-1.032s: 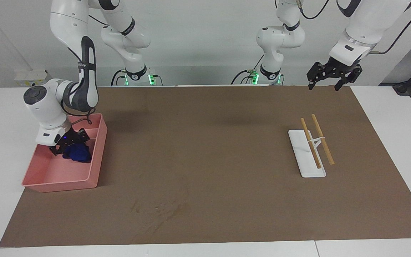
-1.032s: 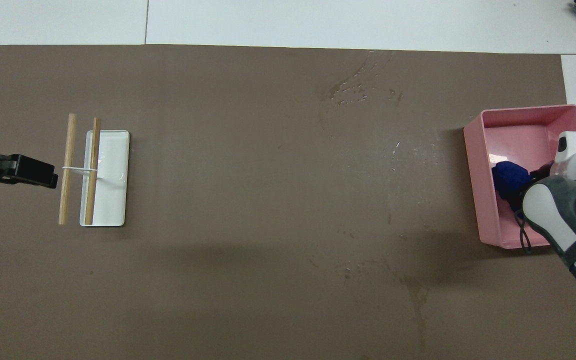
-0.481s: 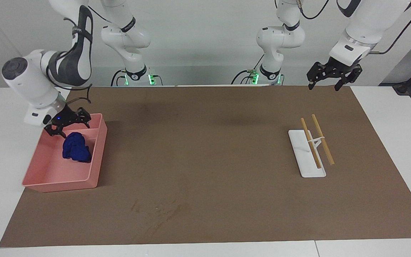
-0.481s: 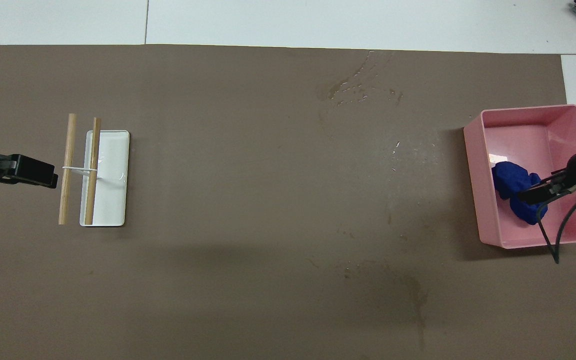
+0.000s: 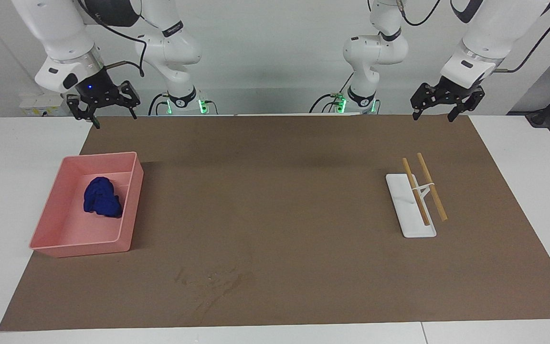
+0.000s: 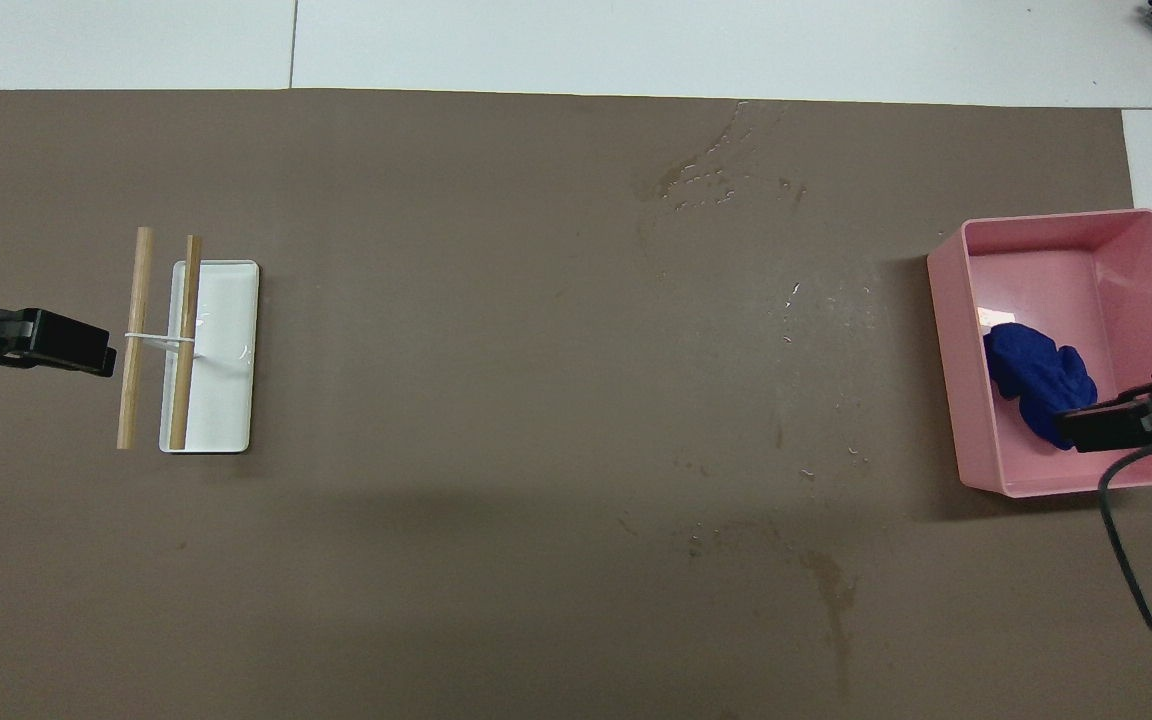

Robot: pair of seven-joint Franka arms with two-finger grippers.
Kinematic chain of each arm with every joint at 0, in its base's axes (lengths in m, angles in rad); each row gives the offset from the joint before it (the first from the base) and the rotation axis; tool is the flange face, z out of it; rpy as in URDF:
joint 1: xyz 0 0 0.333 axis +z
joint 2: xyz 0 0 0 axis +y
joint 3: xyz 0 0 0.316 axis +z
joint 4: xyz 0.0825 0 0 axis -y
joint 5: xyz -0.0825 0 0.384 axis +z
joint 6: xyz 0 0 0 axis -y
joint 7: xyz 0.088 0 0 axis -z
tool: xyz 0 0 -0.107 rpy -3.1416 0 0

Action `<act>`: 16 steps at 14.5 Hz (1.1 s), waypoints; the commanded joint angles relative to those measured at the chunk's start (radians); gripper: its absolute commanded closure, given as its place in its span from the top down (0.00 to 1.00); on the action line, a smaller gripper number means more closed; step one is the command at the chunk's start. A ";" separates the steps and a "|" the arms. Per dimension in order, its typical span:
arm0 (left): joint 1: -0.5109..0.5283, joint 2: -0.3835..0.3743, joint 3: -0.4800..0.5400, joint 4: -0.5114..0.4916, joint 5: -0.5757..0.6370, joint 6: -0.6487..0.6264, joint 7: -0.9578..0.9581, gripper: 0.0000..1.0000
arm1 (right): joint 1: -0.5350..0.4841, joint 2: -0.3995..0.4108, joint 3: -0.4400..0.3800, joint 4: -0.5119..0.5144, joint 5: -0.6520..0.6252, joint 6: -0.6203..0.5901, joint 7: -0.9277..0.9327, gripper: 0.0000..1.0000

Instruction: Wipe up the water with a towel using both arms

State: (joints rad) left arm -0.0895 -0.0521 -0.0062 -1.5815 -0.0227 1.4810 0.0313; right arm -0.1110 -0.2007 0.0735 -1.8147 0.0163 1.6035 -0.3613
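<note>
Blue towel bunched in pink tray.

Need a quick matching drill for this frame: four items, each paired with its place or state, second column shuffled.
1. towel
2. water
3. right gripper
4. wooden sticks

A. propped across the white stand
B. raised and open, holding nothing
C. crumpled inside the pink tray
D. streaks on the brown mat, farther from the robots than the tray

Pairs: 1-C, 2-D, 3-B, 4-A
</note>
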 commanded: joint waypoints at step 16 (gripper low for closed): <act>-0.006 -0.026 0.008 -0.029 -0.010 0.004 -0.011 1.00 | -0.032 0.247 0.077 0.359 -0.006 -0.166 0.194 1.00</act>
State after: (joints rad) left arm -0.0895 -0.0521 -0.0059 -1.5815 -0.0227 1.4810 0.0311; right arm -0.1284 0.0079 0.1426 -1.5149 0.0135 1.4779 -0.1909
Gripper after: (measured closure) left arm 0.000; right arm 0.000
